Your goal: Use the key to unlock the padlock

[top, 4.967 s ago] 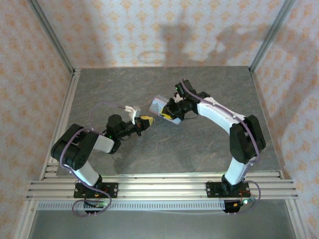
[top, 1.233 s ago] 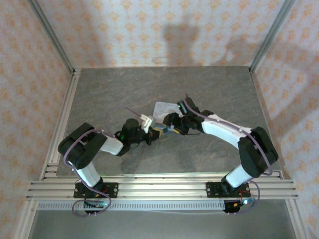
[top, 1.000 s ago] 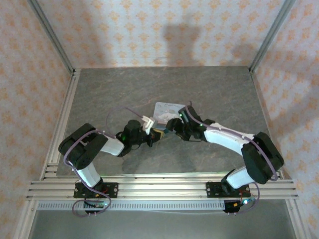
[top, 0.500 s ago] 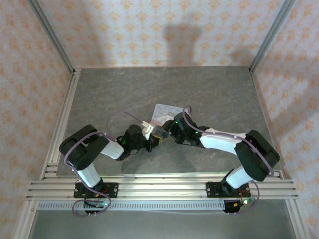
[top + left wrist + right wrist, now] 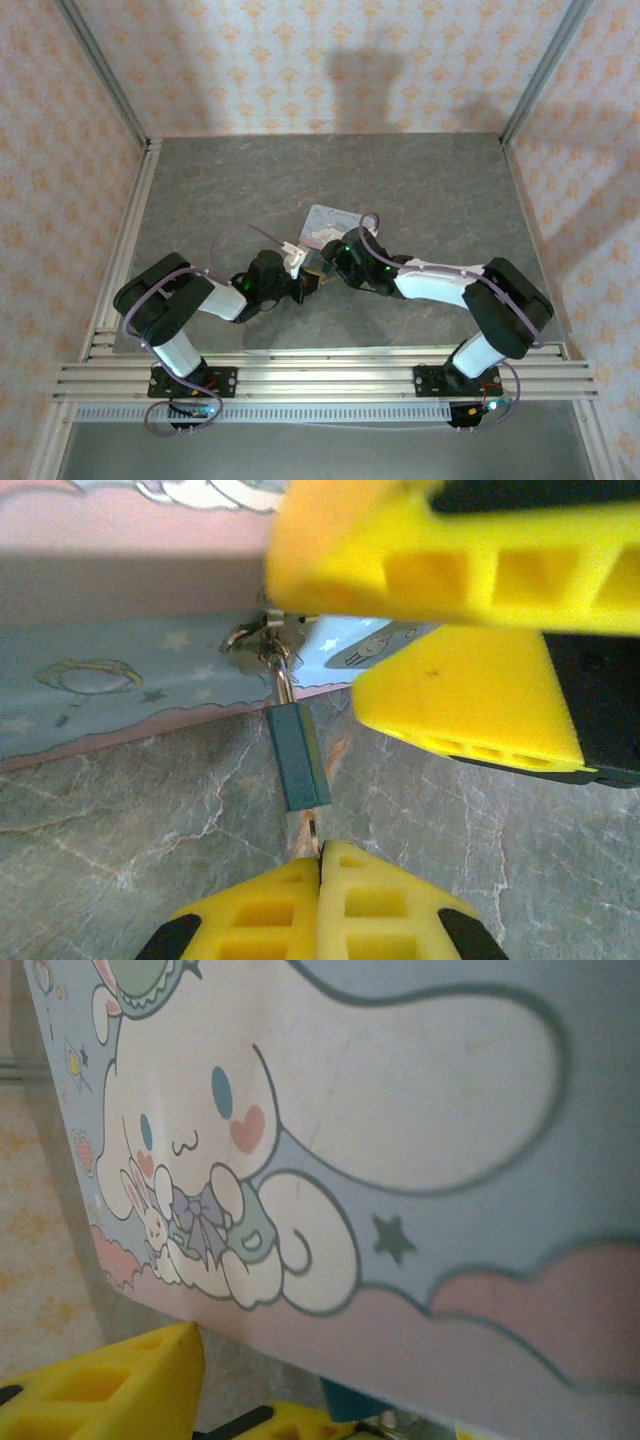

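Left hand (image 5: pixel 320 875) pinches the thin pale metal key (image 5: pixel 313 827) — seated in the small teal padlock (image 5: pixel 298 755); twist without pulling while right hand (image 5: pixel 333 262) is open beside the padlock.

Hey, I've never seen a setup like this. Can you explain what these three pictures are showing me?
These are two robot arms bolted to a table, each ending in a yellow two-finger gripper. One picture looks down from above; the other two come from a camera on each wrist. On the table is a light-blue cartoon tin, with a small teal padlock hanging from its clasp. The left gripper is shut on a thin key at the padlock's underside. The right gripper is open beside the padlock.
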Motion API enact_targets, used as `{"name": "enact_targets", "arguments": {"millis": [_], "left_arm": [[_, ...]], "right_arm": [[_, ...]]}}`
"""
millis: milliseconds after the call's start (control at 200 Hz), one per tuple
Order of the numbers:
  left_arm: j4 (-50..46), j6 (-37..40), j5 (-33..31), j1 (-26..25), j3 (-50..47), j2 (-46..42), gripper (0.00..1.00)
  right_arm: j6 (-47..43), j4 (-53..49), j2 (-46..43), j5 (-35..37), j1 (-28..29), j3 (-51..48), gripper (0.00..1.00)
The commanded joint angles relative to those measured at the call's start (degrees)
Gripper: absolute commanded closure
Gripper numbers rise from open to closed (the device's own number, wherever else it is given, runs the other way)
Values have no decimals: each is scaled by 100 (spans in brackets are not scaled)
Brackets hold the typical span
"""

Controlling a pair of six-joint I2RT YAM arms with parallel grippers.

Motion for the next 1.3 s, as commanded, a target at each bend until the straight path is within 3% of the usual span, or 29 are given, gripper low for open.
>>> {"name": "enact_targets", "arguments": {"millis": [0, 140, 295, 696, 976, 1291], "left_arm": [[-226, 43, -156, -49, 30, -320, 100], [-572, 117, -130, -44, 147, -430, 100], [-569, 108, -53, -28, 182, -348, 100], [-372, -27, 137, 25, 76, -342, 100], [-330, -35, 175, 57, 9, -387, 100], [-374, -35, 277, 81, 7, -434, 100]], "right_arm": [[-286, -972, -612, 672, 33, -27, 36], [-450, -1497, -1179, 927, 33, 74, 37], [-480, -1352, -1313, 890, 192, 17, 46], [7, -477, -331, 786, 574, 51, 49], [223, 141, 186, 848, 618, 38, 41], [225, 331, 526, 920, 622, 17, 43]]}}
